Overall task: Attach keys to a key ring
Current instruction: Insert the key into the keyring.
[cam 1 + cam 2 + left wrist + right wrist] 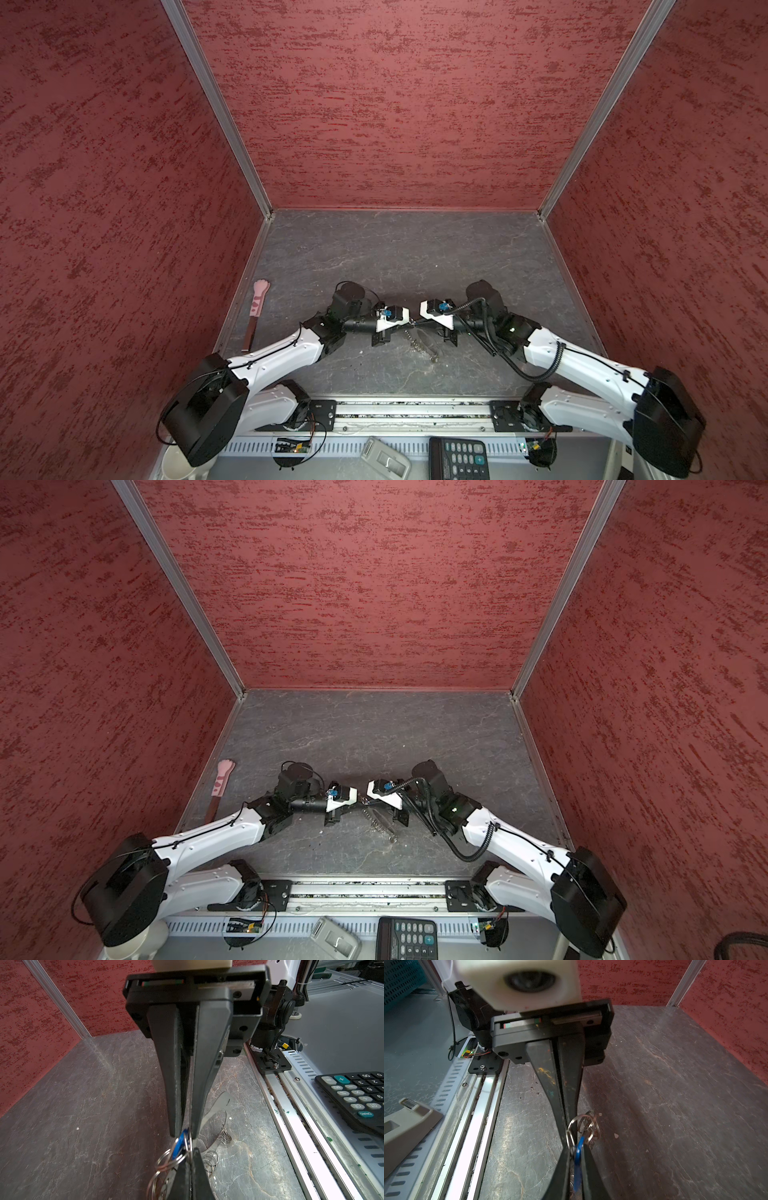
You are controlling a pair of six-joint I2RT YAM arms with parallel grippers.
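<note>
**Tag pinched at the meeting point, key ring waiting below**

Far left, one pink paw stick (258, 305) lies by the wall, out of my way. My left hand (182, 1133) is clenched on what looks like the small silver ring of the one blue key tag (180, 1145), held clear above the surface (395, 257). Tip to tip with it, my right hand (568, 1140) is drawn nearly together on the tag itself. Silver loops overlap there: at least two, and I cannot count them more exactly.

The one key ring (225, 1137) lies flat on the surface just below and to the near side of the tips, touching neither hand.

To do this well, I judge I should keep the left clamp firm and still. The right should do only small, slow work with the tag, since a twist could pop it free. One calculator (459, 457) and one grey tape holder (384, 457) sit off the surface.
</note>
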